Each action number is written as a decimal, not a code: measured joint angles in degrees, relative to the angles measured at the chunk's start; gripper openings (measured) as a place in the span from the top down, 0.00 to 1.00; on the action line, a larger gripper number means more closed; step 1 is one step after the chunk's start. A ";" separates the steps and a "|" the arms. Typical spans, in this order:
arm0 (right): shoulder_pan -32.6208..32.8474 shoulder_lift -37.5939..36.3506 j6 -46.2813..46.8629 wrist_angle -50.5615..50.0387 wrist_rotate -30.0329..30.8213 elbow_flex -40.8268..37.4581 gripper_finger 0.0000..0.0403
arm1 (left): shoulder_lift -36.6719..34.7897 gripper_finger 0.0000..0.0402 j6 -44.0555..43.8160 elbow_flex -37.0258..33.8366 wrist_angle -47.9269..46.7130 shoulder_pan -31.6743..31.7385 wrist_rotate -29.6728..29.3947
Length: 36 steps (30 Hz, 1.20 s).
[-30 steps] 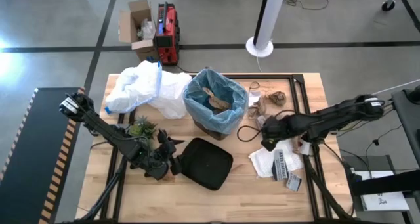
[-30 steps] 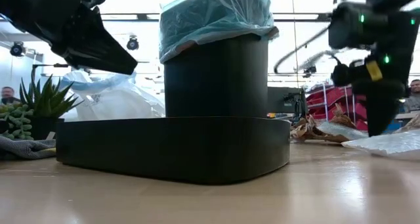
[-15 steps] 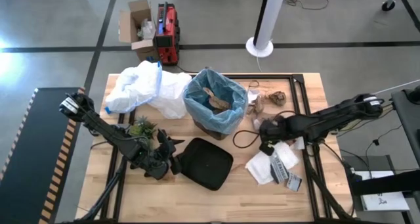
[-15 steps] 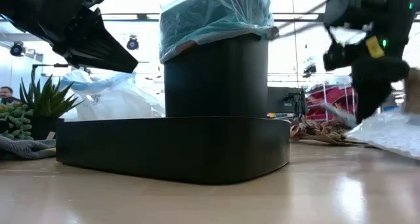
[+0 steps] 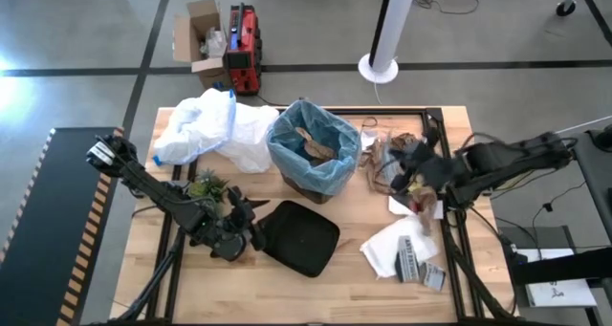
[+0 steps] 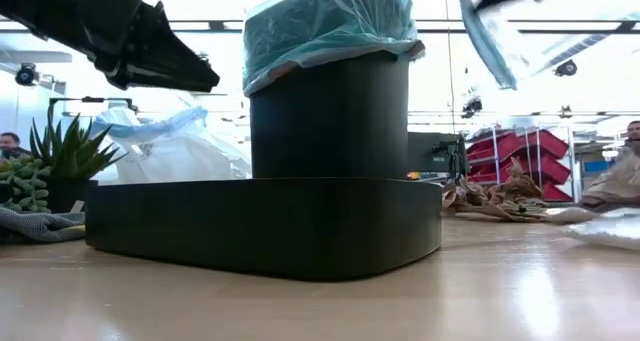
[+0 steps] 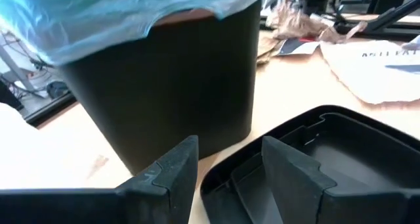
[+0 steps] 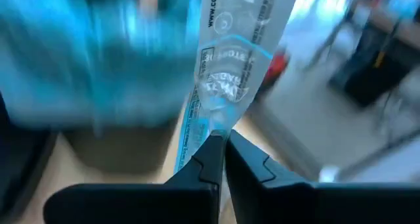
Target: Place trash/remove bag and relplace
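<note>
- The right gripper [image 8: 222, 142] is pinching a clear printed wrapper [image 8: 231, 73] between its closed fingertips; the wrapper is sticking out beyond the tips.
- In the high view the right gripper [image 5: 413, 180] is hanging over the table [image 5: 316, 288] just beside the bin [image 5: 314, 150], on the bin's right.
- The light-blue bag [image 5: 283, 135] is lining the bin, with its edge folded over the rim, and brown paper trash [image 5: 314, 144] is lying inside it.
- More crumpled brown paper [image 5: 399, 142] is lying on the table behind the right gripper, and white packets [image 5: 400, 249] are lying on the table nearer the front edge, apart from the gripper.
- The left gripper [image 7: 226, 159] is sitting with its fingers parted, empty, at the near edge of the black lid [image 7: 341, 155], with the bin [image 7: 170, 79] just beyond.
- A white plastic bag [image 5: 206, 125] and a small green plant [image 5: 206, 185] are lying to the left of the bin.
</note>
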 joint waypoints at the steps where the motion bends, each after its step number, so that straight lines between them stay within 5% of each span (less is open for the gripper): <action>1: 0.00 0.09 -4.84 3.55 0.83 1.71 1.00 | 0.00 0.61 0.86 0.00 0.77 0.00 0.00; 5: -0.13 2.34 -26.28 23.72 0.24 6.92 1.00 | 0.00 0.60 3.73 0.00 3.01 0.04 -0.10; 10: -5.21 8.82 -43.32 41.03 -10.19 10.64 1.00 | 0.00 0.58 6.07 0.02 5.33 0.57 -0.78; 21: -25.10 28.91 -32.58 40.36 -37.28 19.34 1.00 | -0.02 0.53 6.41 0.02 6.21 0.48 -0.99; 29: -27.88 37.63 -31.13 27.37 -41.78 21.94 0.96 | -0.02 0.54 6.99 0.02 6.01 0.48 -0.96; 36: -25.18 36.65 -31.20 24.11 -43.33 22.63 0.67 | -0.02 0.52 7.00 0.02 6.04 0.48 -0.96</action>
